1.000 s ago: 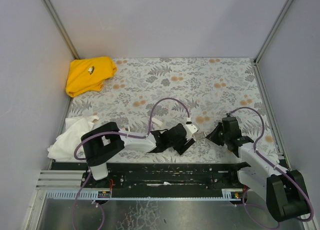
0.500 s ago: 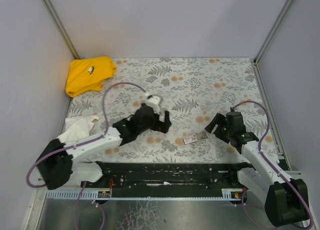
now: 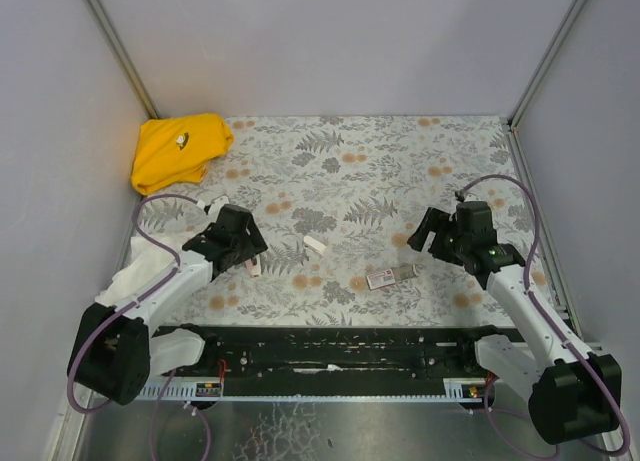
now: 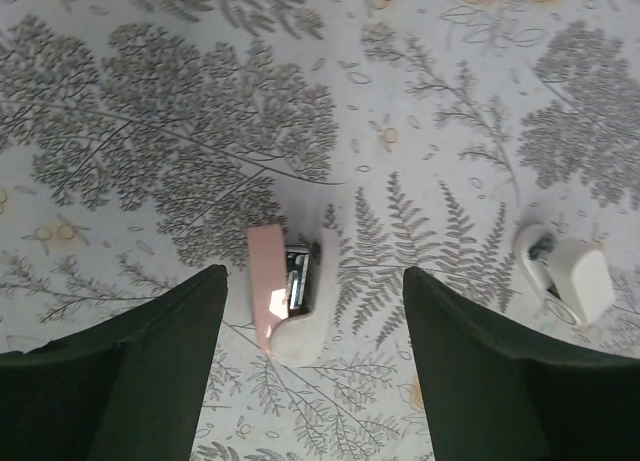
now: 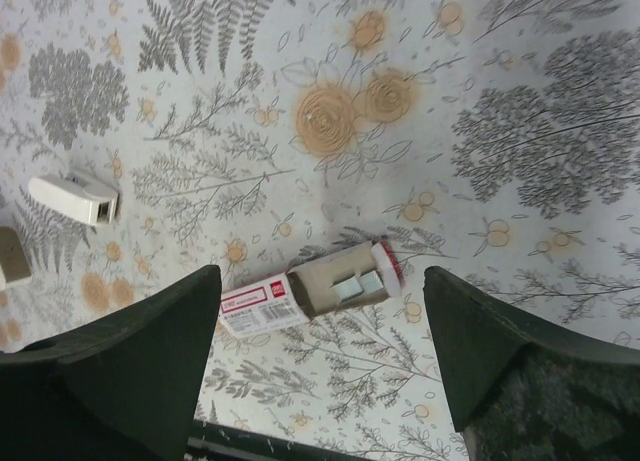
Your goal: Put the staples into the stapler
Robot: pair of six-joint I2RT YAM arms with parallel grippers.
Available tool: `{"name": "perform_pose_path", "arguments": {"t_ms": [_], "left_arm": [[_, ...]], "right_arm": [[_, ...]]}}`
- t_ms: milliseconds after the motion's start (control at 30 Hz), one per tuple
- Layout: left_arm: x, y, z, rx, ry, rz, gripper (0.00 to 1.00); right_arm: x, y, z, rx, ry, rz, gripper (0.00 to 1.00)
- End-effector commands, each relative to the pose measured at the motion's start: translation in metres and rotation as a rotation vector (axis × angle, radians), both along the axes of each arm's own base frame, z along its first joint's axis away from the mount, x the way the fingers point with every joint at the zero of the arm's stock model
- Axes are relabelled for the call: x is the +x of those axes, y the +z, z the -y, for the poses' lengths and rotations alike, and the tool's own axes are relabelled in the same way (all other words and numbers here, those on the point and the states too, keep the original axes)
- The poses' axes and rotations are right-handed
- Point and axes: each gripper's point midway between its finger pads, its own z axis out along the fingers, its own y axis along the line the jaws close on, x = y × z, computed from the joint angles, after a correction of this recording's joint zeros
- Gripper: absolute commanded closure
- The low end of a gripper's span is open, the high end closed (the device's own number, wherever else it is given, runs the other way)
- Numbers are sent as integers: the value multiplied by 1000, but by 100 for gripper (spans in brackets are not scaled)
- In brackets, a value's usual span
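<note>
The left end effector (image 3: 241,247) hangs wide open and empty over the stapler (image 4: 285,293) on the desk (image 3: 400,161). The right end effector (image 3: 429,236), likewise open and empty, hangs near the box (image 5: 262,307) holding the staples (image 5: 350,286).

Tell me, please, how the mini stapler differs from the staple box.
The mini stapler is pale pink and white with a dark metal part; the staple box has a red-and-white label and a grey tray slid partly out. The box is the longer, seen from above. The stapler lies under the left gripper, the box under the right gripper. Both rest on the floral tablecloth, ungripped.
</note>
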Motion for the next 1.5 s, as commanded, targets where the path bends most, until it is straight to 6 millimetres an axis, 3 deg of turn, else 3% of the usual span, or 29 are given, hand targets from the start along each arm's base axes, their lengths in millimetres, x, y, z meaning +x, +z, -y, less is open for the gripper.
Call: {"name": "perform_pose_path", "arguments": {"t_ms": [0,233,467,833,1000,1200,1367,1467], "left_arm": [[-11,-14,-21,55,107,-73,28],[-16,-31,-13,47,56,-136,28],[-20,-44,-14,73,8,-162,38],[-12,-45,3,34,-96,-147,78],[1,-13,36,-36,-242,-20,100],[-9,38,99,105,-570,177,100],[-49,34,155,268,-892,212,100],[-64,19,170,391,-1022,187,100]], "right_arm": [[1,4,-16,59,84,-4,11],[5,3,-22,63,123,-14,10],[5,7,-32,99,177,-30,10],[-3,6,-52,191,276,-38,10],[-10,12,-71,292,373,-30,12],[-11,18,-80,347,401,-17,12],[-17,5,-80,349,395,-47,12],[-22,-3,-79,354,382,-69,12]]}}
